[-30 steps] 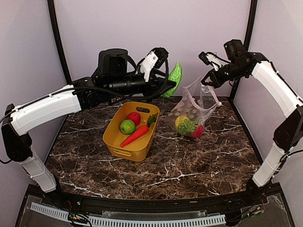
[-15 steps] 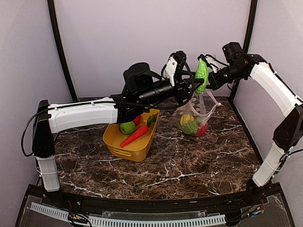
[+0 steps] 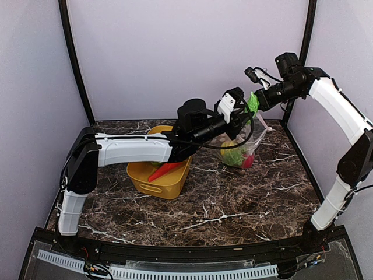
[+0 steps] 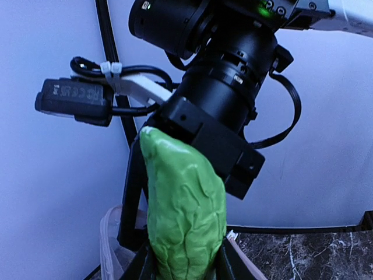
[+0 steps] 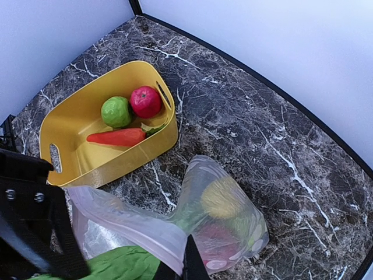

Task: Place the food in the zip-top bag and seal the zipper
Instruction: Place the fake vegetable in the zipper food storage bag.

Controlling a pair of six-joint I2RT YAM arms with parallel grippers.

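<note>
your left tool [image 4: 183, 269] gripped the leafy greens [image 4: 185, 210] upright just above the zip-top bag [image 5: 224, 213], pinched by your closed right tool [image 5: 187, 261].

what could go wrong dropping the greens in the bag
The bag hangs from one pinch by the right gripper, its mouth floppy: the greens may catch the rim and fall outside. The left gripper is close to the right one; they could collide. Pushing down might tug the bag free.

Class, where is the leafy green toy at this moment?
Top view, back right: the leafy green sits in the left gripper, above the zip-top bag, beside the right gripper.
</note>
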